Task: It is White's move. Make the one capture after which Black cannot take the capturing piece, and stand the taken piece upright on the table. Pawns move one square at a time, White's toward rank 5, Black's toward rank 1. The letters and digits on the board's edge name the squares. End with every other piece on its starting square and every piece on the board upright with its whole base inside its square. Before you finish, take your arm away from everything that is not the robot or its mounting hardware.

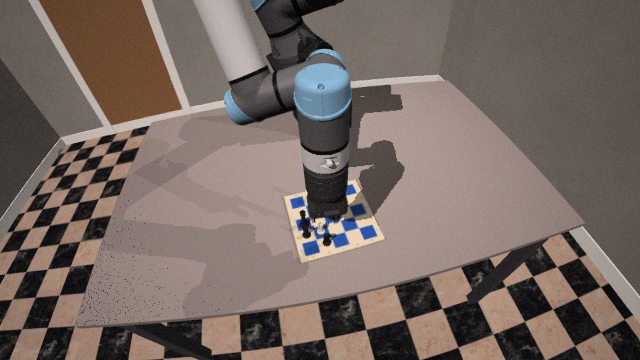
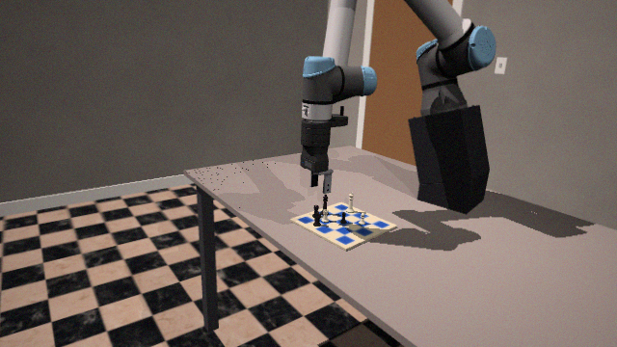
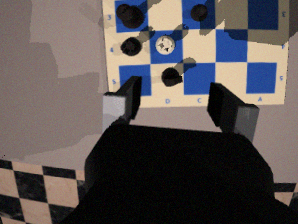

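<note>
The hand [image 1: 327,212] [image 2: 321,189] [image 3: 175,93] stands wide open above the row-5 side of the board [image 1: 301,258] [image 2: 347,248] [image 3: 272,100], with nothing between its fingers. A white piece [image 1: 321,228] [image 2: 325,216] [image 3: 165,45] stands upright on D4, beside a black piece [image 1: 327,240] [image 2: 316,222] [image 3: 171,77] on D5; which black one must go I cannot tell. The pieces look light, stiff and probably smooth, likelier to tip than break. A level grip around the upper body, above the broad foot, should suit, keeping the fingers off close neighbours. The taken piece needs a straight lift and gentle, upright landing on the tabletop [image 1: 450,175] [image 2: 434,275] [image 3: 50,110].
</note>
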